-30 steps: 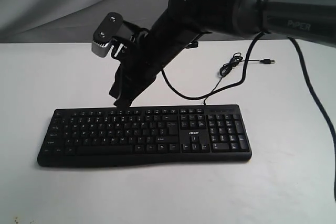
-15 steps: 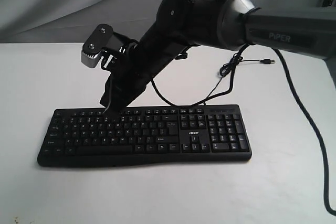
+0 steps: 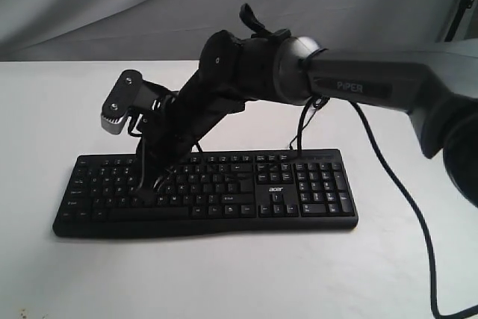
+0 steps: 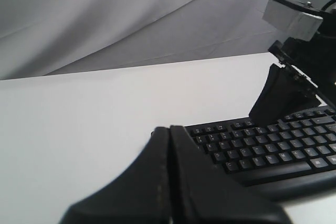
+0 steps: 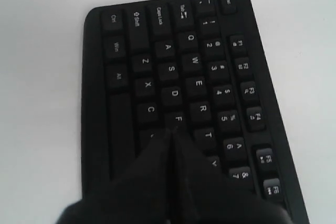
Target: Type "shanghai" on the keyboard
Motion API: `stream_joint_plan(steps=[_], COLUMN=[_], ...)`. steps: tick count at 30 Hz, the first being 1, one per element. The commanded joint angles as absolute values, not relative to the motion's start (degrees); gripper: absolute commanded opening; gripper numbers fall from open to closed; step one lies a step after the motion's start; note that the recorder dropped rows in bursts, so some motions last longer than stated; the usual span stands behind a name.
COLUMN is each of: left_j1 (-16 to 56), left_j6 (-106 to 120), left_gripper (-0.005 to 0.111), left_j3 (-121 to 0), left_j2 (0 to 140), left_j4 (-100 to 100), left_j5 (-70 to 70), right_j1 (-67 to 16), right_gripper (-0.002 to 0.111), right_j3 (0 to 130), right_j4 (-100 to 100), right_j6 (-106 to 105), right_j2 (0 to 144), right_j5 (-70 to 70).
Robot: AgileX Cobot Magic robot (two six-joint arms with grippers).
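Note:
The black keyboard (image 3: 205, 192) lies flat on the white table, its number pad to the right in the exterior view. My right gripper (image 3: 142, 193) reaches across from the right and is shut, its joined tip a little above the letter keys. In the right wrist view the shut tip (image 5: 173, 131) sits just past the F key (image 5: 177, 119), over the keys beside it. My left gripper (image 4: 169, 128) is shut with nothing in it, off the left end of the keyboard (image 4: 262, 148); it does not show in the exterior view.
The keyboard's thin black cable (image 3: 302, 121) runs back from its far edge behind the right arm (image 3: 358, 87). A thicker black cable (image 3: 403, 207) hangs from that arm down to the table at right. Grey cloth (image 3: 112, 5) hangs behind the table.
The right arm has swung left and down: its shut tip went from above the keyboard's far edge to a little above the letter keys in the left half. The keyboard has not moved.

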State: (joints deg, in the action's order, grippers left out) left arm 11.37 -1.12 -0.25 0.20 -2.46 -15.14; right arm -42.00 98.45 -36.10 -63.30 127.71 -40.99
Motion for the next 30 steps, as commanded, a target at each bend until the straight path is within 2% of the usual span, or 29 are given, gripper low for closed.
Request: stream_joint_plan(steps=[1, 16, 30], left_j1=[11.6, 11.6, 11.6], left_j6=[-1.28, -1.28, -1.28], left_gripper=[0.0, 0.0, 0.0], left_j3=[0.0, 0.0, 0.0], left_j2=[0.0, 0.0, 0.0], left_j4=[-2.51, -2.51, -2.51], left_j5=[-14.87, -14.87, -14.87], right_j1=[-42.82, -42.82, -44.02], right_gripper=[0.0, 0.0, 0.0], right_j3=[99.64, 118.18, 123.48], right_j4=[-35.96, -33.56, -31.39], right_j6=[-64.58, -61.05, -57.91], right_j2=[127.69, 140.07, 143.2], right_j5=[-37.79, -49.48, -50.64])
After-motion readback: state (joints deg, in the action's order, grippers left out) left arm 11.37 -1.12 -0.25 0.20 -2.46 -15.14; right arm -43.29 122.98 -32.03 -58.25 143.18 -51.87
